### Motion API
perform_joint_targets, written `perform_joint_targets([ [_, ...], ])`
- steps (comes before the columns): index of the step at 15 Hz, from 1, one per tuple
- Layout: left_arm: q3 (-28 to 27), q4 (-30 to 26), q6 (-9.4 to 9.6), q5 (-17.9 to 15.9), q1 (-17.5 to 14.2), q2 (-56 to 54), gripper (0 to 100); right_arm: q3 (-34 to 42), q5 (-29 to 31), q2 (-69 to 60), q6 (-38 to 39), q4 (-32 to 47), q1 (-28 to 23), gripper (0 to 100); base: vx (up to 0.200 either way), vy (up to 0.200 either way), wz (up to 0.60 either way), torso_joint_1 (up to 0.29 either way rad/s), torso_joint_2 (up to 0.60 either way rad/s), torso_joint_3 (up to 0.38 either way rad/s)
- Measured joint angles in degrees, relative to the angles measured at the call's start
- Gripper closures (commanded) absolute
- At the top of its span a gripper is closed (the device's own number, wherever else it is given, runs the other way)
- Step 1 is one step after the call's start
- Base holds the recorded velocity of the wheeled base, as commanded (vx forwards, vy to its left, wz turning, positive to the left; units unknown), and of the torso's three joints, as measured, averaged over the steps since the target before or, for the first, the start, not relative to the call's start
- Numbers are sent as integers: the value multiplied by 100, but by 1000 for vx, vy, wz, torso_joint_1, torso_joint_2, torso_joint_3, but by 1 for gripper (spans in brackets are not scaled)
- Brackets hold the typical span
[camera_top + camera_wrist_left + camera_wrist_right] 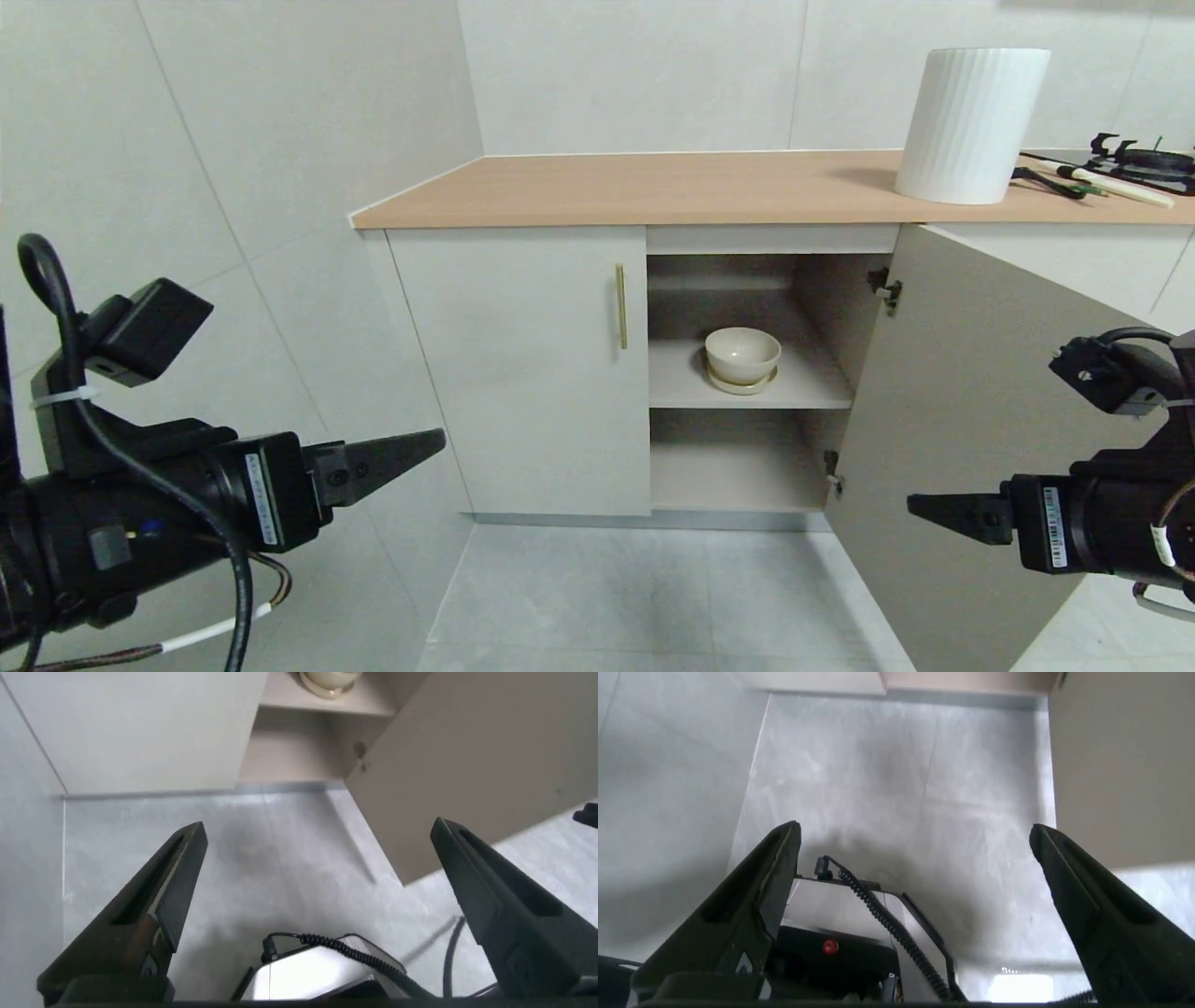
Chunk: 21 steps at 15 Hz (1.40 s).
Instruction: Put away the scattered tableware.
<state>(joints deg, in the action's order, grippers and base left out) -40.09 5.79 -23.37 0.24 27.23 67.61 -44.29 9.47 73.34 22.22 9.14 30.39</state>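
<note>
Left gripper (318, 829) is hanging low in front of the closed door (523, 373), fingers spread wide and holding nothing. Right gripper (915, 833) is doing the same on the other side, jaws apart and empty, sitting just beside the open door (943, 392).

The bowl (742, 353) is sitting upright on a saucer (742, 383) on the middle shelf (812, 387) of the cabinet, near the shelf's front edge. I'm guessing glazed ceramic: stiff, a bit weighty, slick and easy to chip. If it needs moving, I'd be pinching the rim wall, one finger inside and one outside. I'd also be watching that the saucer isn't sliding, since the two are only stacked.

Farther out, a few thin utensils (1111, 182) are lying on the counter (653, 187) between a white ribbed cylinder (971, 126) and the hob (1153, 163). They're looking light and rigid but lying flat, so awkward to get fingers under. Grabbing mid-shaft is probably the way.

Room-wise, the cabinet opening is looking narrow, boxed in by the closed door's edge on one side and the open door on the other. The open door is also crowding the right arm. The widest room is over the floor (653, 597) between the two grippers.
</note>
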Motion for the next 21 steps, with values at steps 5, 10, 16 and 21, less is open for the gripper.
perform_joint_targets([
  [5,29,15,9,-4,0,28,0,-17,38,-82,-11,130,-7,0,0,0,0,0,0,0],
  [10,29,9,73,2,2,41,0,-30,119,-165,-118,227,-10,0,0,-40,0,0,0,1],
  [16,49,15,189,22,11,85,0,-383,126,-232,-160,1407,-35,0,0,-200,0,5,2,4],
  [21,71,9,187,20,5,102,0,-527,139,-162,-523,1730,-495,0,0,-120,0,1,1,1],
])
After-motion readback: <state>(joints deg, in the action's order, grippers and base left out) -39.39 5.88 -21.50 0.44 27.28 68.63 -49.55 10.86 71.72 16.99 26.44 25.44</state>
